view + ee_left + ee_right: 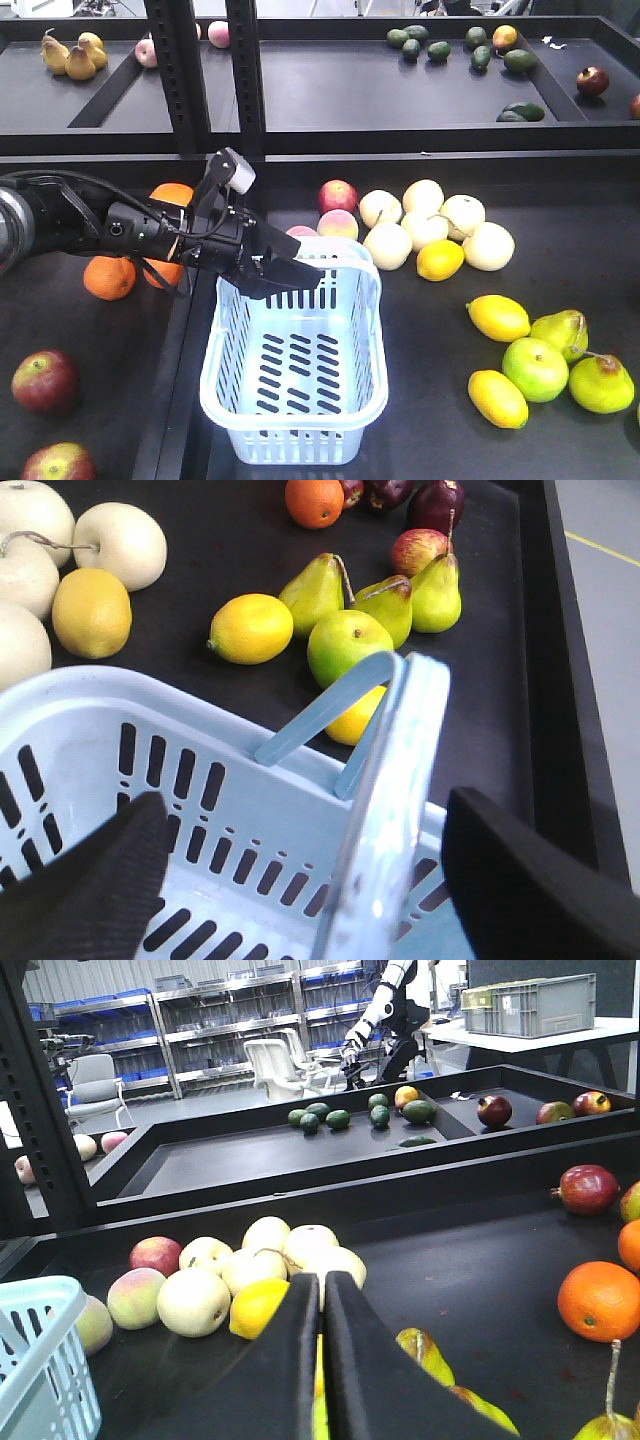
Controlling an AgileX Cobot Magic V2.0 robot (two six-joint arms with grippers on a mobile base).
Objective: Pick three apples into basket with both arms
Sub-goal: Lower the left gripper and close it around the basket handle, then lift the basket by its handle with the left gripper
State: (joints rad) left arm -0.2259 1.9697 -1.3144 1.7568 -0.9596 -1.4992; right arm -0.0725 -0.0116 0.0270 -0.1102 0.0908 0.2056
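Observation:
The pale blue basket stands empty in the middle of the table. My left gripper hovers over its far left corner, open. In the left wrist view its fingers straddle the basket's band handle without touching it. Two dark maroon apples lie at the front left. Another dark apple lies at the right in the right wrist view. My right gripper is shut with nothing in it, low over the table; it does not show in the front view.
Oranges lie under the left arm. Pale round fruits, lemons and green pears lie right of the basket. Two black uprights stand behind. A raised back shelf holds avocados and a red apple.

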